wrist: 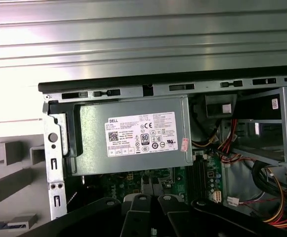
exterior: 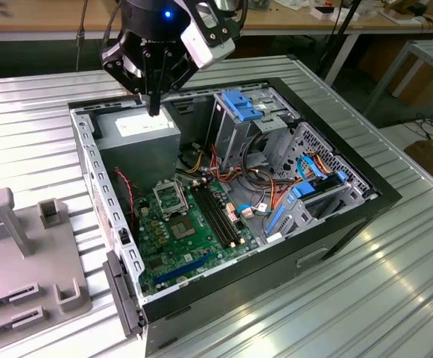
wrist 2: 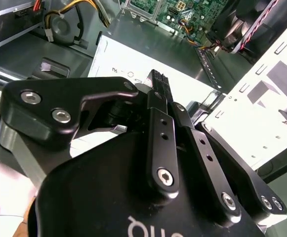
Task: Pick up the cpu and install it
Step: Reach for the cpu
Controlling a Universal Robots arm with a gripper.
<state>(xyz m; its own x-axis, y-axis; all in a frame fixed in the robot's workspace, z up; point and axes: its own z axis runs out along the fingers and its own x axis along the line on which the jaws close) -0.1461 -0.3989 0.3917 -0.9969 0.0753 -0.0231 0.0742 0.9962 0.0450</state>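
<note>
Findings at the moment of inspection.

1. Workpiece: an open computer case (exterior: 276,261) lies on its side on the ribbed metal worktop (exterior: 37,112). The green motherboard (exterior: 164,261) sits on the case floor.

2. Gripper: in the exterior view the gripper (exterior: 154,108) hangs above the far end of the case and points down at the power supply (exterior: 145,128). Its tips are close over the top of that unit, and contact cannot be confirmed. In the second wrist view the fingers (wrist 2: 159,113) are pressed together, with nothing seen between them. The first wrist view looks down on the power supply (wrist: 133,133) and its white label.

3. Task item: the cpu (exterior: 188,224), a small grey square, lies flat on the motherboard. It sits just beside the silver socket frame (exterior: 168,198), on that frame's near side, with the long black memory slots (exterior: 220,216) to the exterior view's right of it. It is well apart from the gripper. Whether anything sits inside the socket frame cannot be told.

4. Surroundings: a grey fixture (exterior: 22,261) with upright posts stands on the worktop at the exterior view's left, apart from the case.
</note>
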